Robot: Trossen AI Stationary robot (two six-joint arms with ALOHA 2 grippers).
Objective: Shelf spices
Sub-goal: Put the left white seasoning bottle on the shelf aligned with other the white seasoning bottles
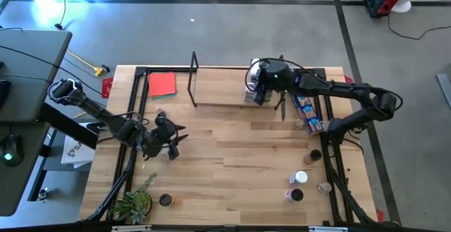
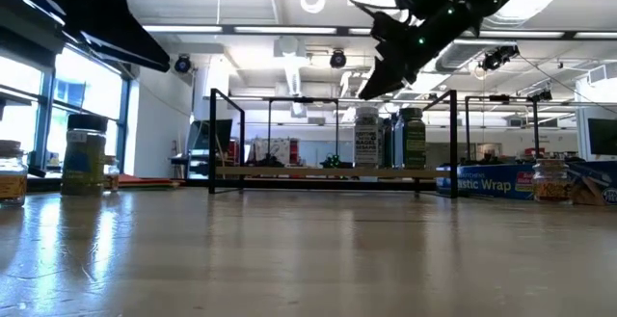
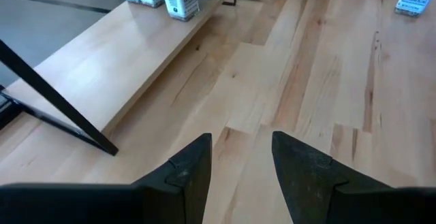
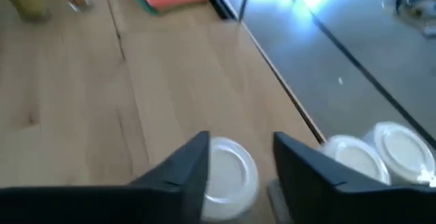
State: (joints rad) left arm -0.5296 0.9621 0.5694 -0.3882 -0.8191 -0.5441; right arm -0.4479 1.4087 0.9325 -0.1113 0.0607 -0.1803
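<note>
Shelf [image 1: 218,94]: long axis runs left to right along the table's far edge, between black wire uprights; I read it as level in the low view.

On it, toward its right end: three white-topped jars [image 4: 354,159], upright, standing close together; I see labelled jars [image 2: 366,136] there in the low view too.

Right gripper [image 1: 264,84]: above those jars, fingers parted, one white-topped jar [image 4: 228,169] showing between them, not clamped.

Left gripper [image 1: 169,142]: over bare table [image 1: 232,154] at the left-middle, fingers spread, holding nothing.

Loose spices [image 1: 301,179]: several upright on the table's near right, one dark-topped jar [image 1: 165,200] near left beside the plant [image 1: 134,204].

Blue box [image 1: 306,112]: lying flat, long axis running far to near, right of centre.

Red pad [image 1: 162,84]: far left.
</note>
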